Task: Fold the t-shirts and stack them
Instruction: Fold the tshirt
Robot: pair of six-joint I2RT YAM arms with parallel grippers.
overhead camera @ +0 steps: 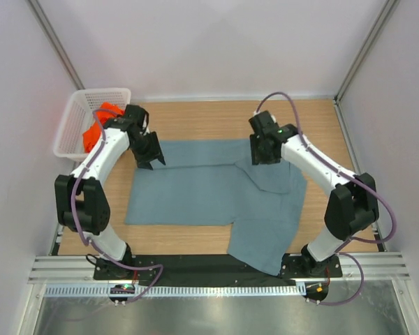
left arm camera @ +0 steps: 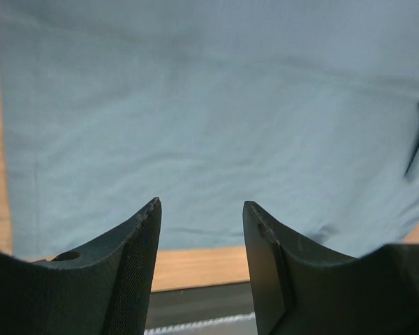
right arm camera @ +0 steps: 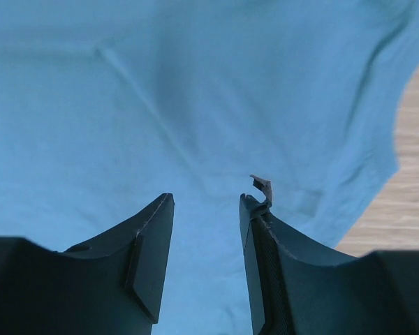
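The grey-blue t-shirt [overhead camera: 216, 195] lies spread on the wooden table, one part hanging over the near edge at the lower right. It fills the left wrist view [left arm camera: 209, 118] and the right wrist view [right arm camera: 195, 105]. My left gripper [overhead camera: 151, 159] hovers open and empty over the shirt's far left corner; its jaws stand apart [left arm camera: 201, 209]. My right gripper [overhead camera: 263, 155] hovers open and empty over the shirt's far right part [right arm camera: 206, 199]. The orange t-shirt [overhead camera: 98, 129] sits crumpled in the white basket [overhead camera: 77, 112].
The white lattice basket stands at the far left corner of the table. Bare wood [overhead camera: 209, 118] shows beyond the shirt and on the right [overhead camera: 328, 132]. A black strip [overhead camera: 188, 265] runs along the near table edge. White walls enclose the workspace.
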